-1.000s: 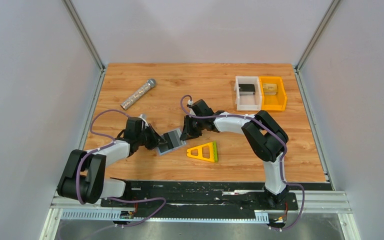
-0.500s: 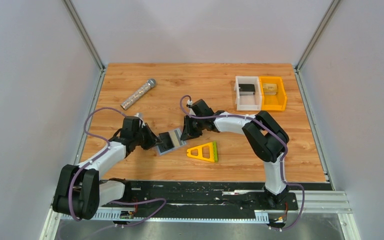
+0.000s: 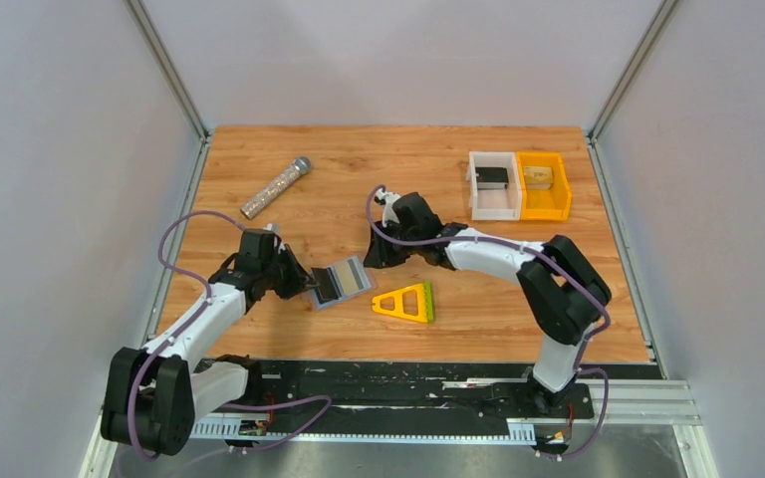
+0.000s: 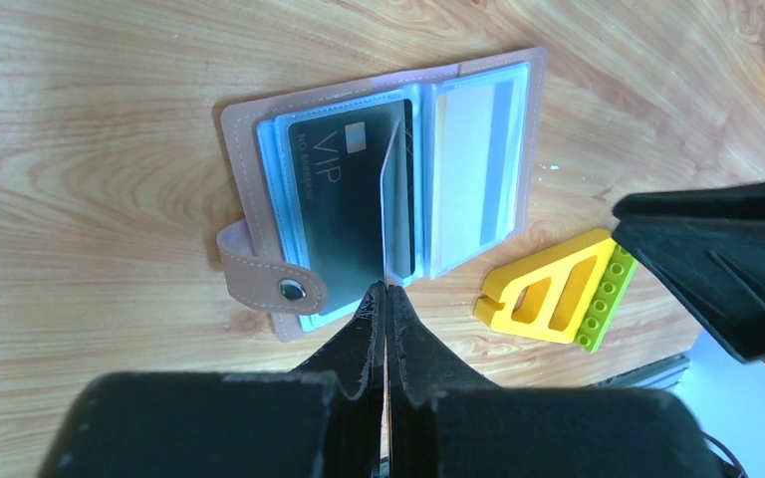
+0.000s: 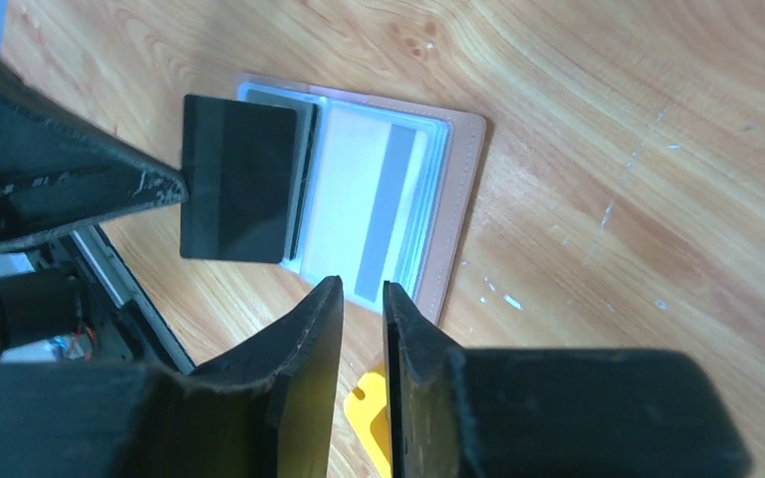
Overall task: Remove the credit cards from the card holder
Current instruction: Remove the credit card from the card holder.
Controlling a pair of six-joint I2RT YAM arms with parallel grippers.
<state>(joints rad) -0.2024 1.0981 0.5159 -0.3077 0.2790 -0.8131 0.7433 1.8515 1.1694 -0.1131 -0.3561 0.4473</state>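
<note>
The left gripper has its fingertips pressed together on the edge of a dark card. Its own wrist view shows the card only edge-on, while the right wrist view shows the flat black face above the open card holder. The right gripper hovers over the holder's edge with its fingers a narrow gap apart, holding nothing, and the holder lies flat on the table between both arms.

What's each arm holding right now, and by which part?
The left gripper, jaws shut, pinches a dark card by one edge, over the open card holder. The right gripper holds nothing.
</note>
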